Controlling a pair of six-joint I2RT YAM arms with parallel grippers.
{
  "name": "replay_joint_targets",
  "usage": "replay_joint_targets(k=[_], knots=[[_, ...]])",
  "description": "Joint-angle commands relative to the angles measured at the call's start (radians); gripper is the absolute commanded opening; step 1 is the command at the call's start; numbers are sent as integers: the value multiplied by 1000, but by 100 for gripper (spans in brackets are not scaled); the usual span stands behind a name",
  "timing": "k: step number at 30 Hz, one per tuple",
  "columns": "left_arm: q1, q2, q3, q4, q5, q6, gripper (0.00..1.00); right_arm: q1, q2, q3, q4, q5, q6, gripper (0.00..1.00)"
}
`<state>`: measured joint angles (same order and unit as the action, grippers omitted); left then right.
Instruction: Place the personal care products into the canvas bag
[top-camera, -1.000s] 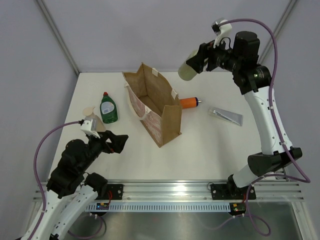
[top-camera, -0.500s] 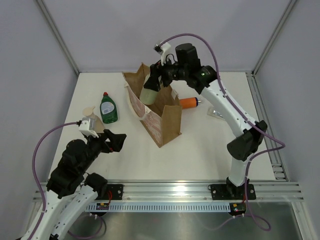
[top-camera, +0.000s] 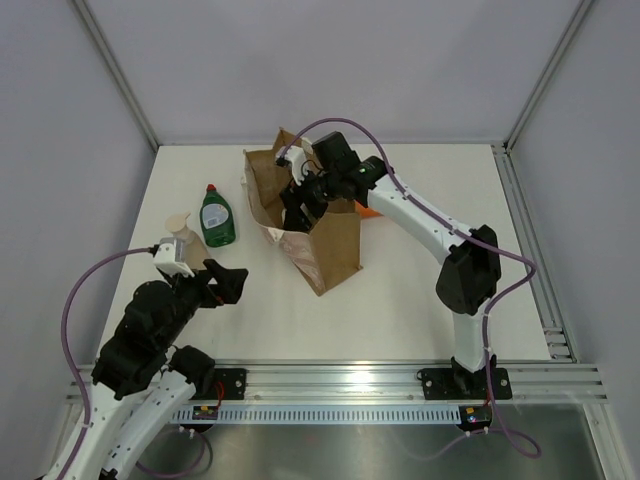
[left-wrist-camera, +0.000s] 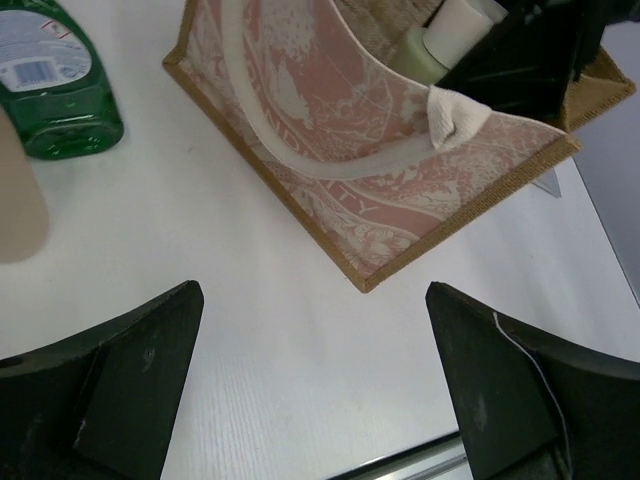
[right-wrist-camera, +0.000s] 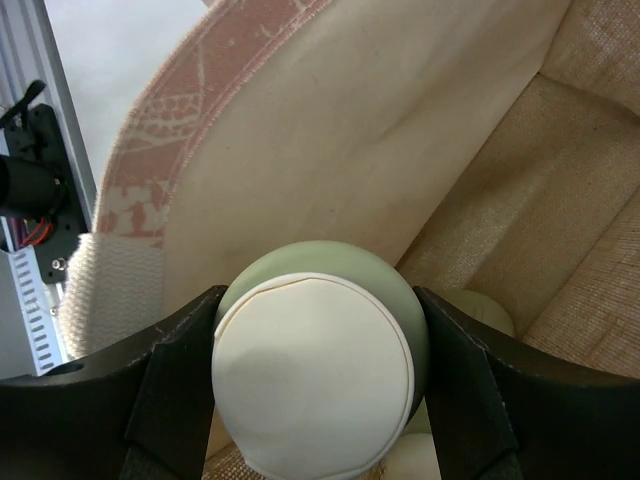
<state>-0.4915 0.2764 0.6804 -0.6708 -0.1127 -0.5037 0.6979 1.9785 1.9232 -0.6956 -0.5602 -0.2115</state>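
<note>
One pale bottle clamped in right gripper, inside canvas bag; next, probably release. Left gripper wide open, empty.

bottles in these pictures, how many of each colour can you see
pale bottles: 3, the held bottle in the right gripper down in the bag, another lying in the bag beneath it, the loose bottle on the table
green bottle: 1
orange bottle: 1, mostly behind the arm
total: 5 bottles
</note>
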Motion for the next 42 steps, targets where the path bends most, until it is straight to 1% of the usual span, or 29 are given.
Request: replay_joint_targets(k=[1,3,5,6,7,8,9,11,12,14,16,19,20,23,26,27,28,29,30,32,33,34,35,36,37,38,39,41,42], knots=[[1,-16,8,-35,-129,-76,99,37,9,4,71,32,-49,0],[1,-13,8,-73,-171,-107,99,37,48,5,71,94,-71,2],[1,-9,11,-91,-211,-145,99,35,77,8,70,176,-97,8],[1,-8,16,-111,-225,-172,99,34,82,8,67,190,-106,17],[1,-2,21,-121,-252,-186,99,35,85,5,59,195,-120,23],[1,0,22,-131,-268,-200,99,35,82,3,58,206,-137,31],[-1,4,31,-156,-286,-237,99,35,79,0,56,209,-143,52],[1,20,39,-183,-341,-275,99,35,57,-4,36,206,-172,76],[1,29,44,-209,-360,-310,99,34,46,-9,28,204,-180,90],[-1,70,57,-226,-398,-328,99,34,2,-10,5,184,-227,98],[1,110,74,-239,-419,-338,99,31,-33,3,-42,146,-256,100],[1,222,100,-253,-439,-329,99,9,-122,26,-106,79,-296,100],[1,283,123,-257,-447,-319,99,0,-171,34,-122,57,-311,100],[-1,393,177,-279,-504,-274,99,-64,-277,31,-172,-56,-328,99],[1,446,208,-276,-576,-225,99,-170,-391,-29,-186,-209,-321,100],[2,457,211,-270,-620,-211,99,-226,-423,-76,-182,-249,-318,99],[4,466,212,-244,-637,-191,99,-251,-481,-101,-180,-306,-319,99],[16,475,215,-228,-650,-153,99,-271,-510,-125,-185,-325,-333,99],[25,501,215,-213,-654,-138,99,-296,-541,-185,-196,-329,-344,100],[68,532,214,-167,-644,-90,99,-314,-631,-257,-193,-331,-359,100],[83,565,211,-149,-627,-76,99,-327,-662,-335,-191,-351,-361,100],[103,582,208,-112,-613,-58,99,-348,-722,-375,-191,-363,-365,100],[146,601,205,-87,-598,-14,99,-362,-750,-419,-191,-381,-367,99],[172,618,199,-61,-544,13,99,-377,-780,-514,-182,-418,-370,99],[203,654,200,-15,-507,42,99,-405,-841,-562,-177,-438,-393,100],[259,673,202,6,-469,89,99,-414,-869,-613,-171,-454,-407,100],[283,696,205,23,-406,102,99,-423,-898,-697,-157,-470,-417,99],[345,759,222,66,-339,135,99,-457,-975,-772,-110,-498,-419,100],[359,780,226,83,-294,137,99,-472,-1021,-832,-96,-542,-427,99]])
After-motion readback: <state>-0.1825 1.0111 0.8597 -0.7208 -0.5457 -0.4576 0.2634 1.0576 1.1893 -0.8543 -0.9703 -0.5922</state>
